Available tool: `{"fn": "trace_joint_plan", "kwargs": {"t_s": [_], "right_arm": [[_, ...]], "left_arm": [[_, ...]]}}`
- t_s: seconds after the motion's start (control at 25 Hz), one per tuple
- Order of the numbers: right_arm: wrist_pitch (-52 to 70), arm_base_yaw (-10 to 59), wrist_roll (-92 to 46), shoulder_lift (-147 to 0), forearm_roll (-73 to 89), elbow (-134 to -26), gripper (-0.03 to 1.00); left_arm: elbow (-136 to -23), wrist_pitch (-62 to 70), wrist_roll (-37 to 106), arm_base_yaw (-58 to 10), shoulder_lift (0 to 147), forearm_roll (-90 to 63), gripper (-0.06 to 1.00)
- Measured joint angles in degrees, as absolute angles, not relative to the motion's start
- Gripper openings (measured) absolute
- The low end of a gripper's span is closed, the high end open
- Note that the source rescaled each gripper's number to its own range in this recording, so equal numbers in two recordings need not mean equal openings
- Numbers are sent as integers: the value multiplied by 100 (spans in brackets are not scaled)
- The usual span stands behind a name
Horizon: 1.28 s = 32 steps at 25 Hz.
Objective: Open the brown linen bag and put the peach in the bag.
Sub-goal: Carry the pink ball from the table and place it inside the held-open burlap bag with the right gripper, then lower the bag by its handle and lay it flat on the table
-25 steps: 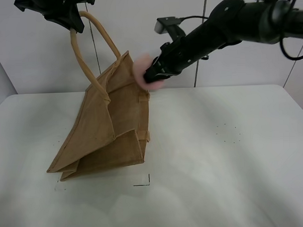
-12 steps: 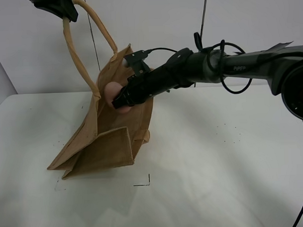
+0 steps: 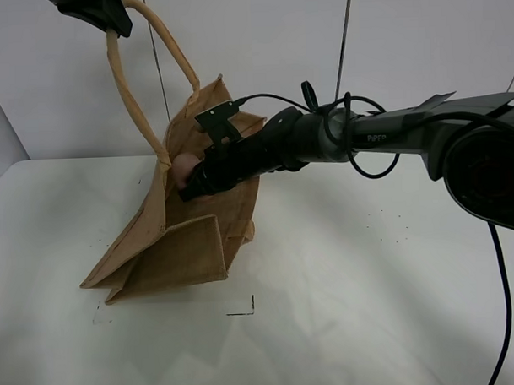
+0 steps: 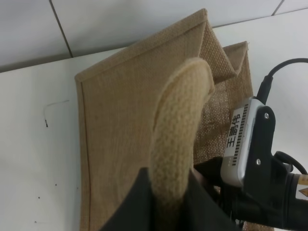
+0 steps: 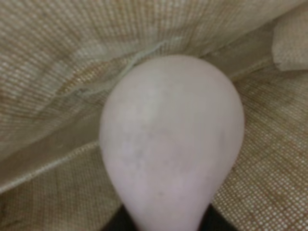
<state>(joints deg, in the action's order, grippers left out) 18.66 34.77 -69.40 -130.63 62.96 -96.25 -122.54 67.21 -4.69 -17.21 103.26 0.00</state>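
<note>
- The right gripper (image 3: 197,183) has gone from just outside the bag's (image 3: 182,237) upper rim a second ago to well inside its open mouth; over the last half second it has pushed slightly deeper.
- The peach (image 3: 183,168) is now inside the bag. From the high camera it shows in the open mouth, partly hidden by the right gripper. In the right wrist view the peach (image 5: 171,144) fills the frame with coarse weave all around it.
- The right fingers pinch the peach at its base, with dark tips just visible on either side. I cannot tell whether they have begun to loosen.
- The left gripper (image 3: 107,16) is pressed tight on the handle (image 4: 180,130) and has lifted it higher than a second ago. This has pulled the mouth wide.
- The bag's bottom rests on the left half of the table (image 3: 370,281), its body leaning up towards the back edge.
- Judgement: the opening step looks done and the placing is almost done. What remains is letting the peach go low enough that it settles in the bag.
- Risk: the bag hangs tilted from one handle, so a high drop could roll the peach back towards the mouth.
</note>
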Motion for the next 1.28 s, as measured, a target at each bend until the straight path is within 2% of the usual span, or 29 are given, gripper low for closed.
{"fn": "trace_joint_plan", "kwargs": {"t_s": [0.04,0.2,0.24,0.32,0.64,0.96,1.12,1.28], "right_arm": [[1905,3477,-6940,-13063,6313,-9625,21],[2046,3477,-6770,-13063,6259,-9625,80],[2063,3477,-6668,-13063,6187,-9625,88],[2139,3461,-6302,-13050,6000,-9638,96],[3782,2958,-4507,-12607,4573,-9999,100],[5741,2879,-1924,-12231,1737,-11051,100],[6186,2862,-1108,-12225,686,-11197,100],[6353,2605,-717,-12225,469,-11203,100]], "left_arm": [[-12254,6721,-469,-1721,10326,0,0],[-12254,6716,-469,-1721,10326,0,0],[-12254,6716,-469,-1721,10326,0,0],[-12254,6716,-469,-1721,10326,0,0],[-12254,6716,-469,-1721,10324,0,0],[-12254,6716,-469,-1721,10324,0,0],[-12254,6716,-469,-1721,10324,0,0],[-12254,6716,-469,-1721,10324,0,0]]}}
